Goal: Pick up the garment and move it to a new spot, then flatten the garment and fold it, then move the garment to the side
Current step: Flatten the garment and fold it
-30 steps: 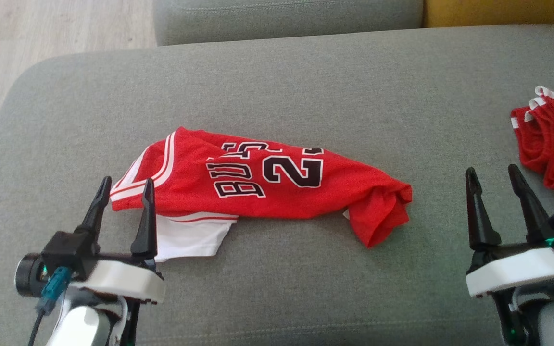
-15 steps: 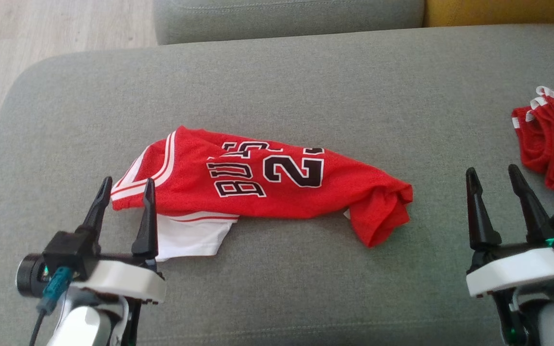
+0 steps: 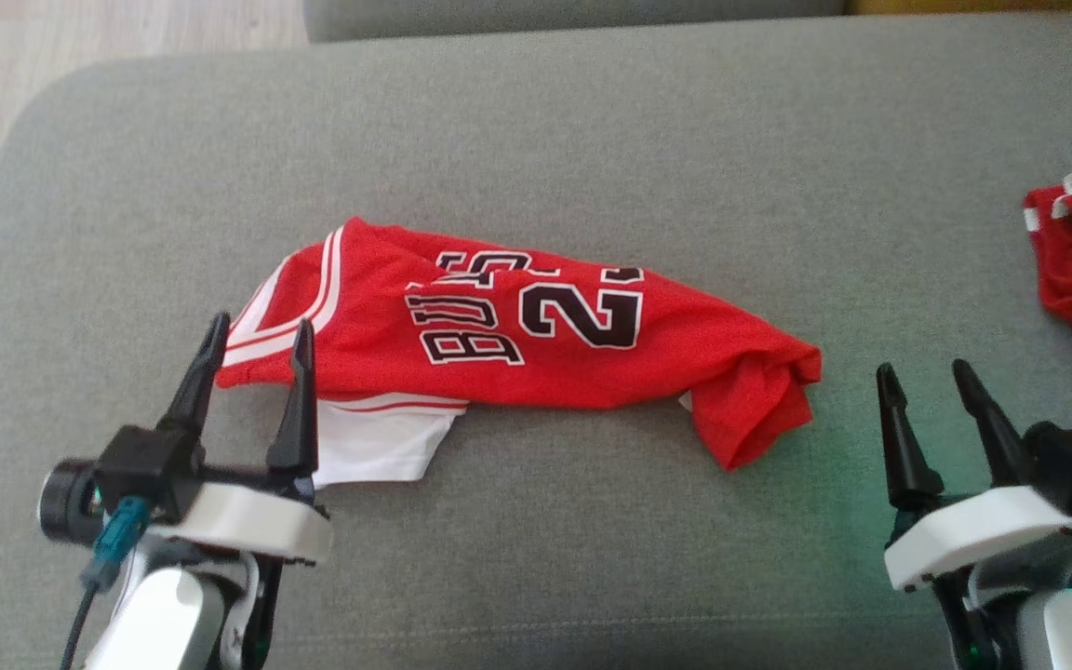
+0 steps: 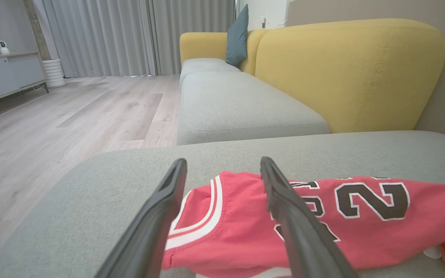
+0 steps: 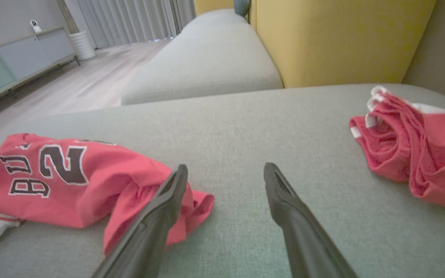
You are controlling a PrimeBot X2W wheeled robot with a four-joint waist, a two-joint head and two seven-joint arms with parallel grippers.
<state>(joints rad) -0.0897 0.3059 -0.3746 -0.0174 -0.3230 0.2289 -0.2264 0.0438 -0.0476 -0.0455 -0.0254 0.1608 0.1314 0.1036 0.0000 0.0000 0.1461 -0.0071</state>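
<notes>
Blocking jersey [image 3: 592, 363] L edge: L gripper [image 3: 261, 324] finger [image 3: 297, 409].

This is a home living room. A long sofa [image 4: 245, 104] with grey seat cushions and a yellow backrest [image 4: 346, 73] has a teal cushion [image 4: 238, 36] leaning at its far end and a red garment [image 3: 517, 326] lying on its near seat. Beside the sofa runs a pale wood-plank floor [image 4: 72, 123]. Past the sofa's far end hang floor-length grey curtains [image 4: 129, 34]. Across the floor from the sofa stands a low grey sideboard [image 4: 6, 77] with a small white camera [image 4: 2, 46] on top.
</notes>
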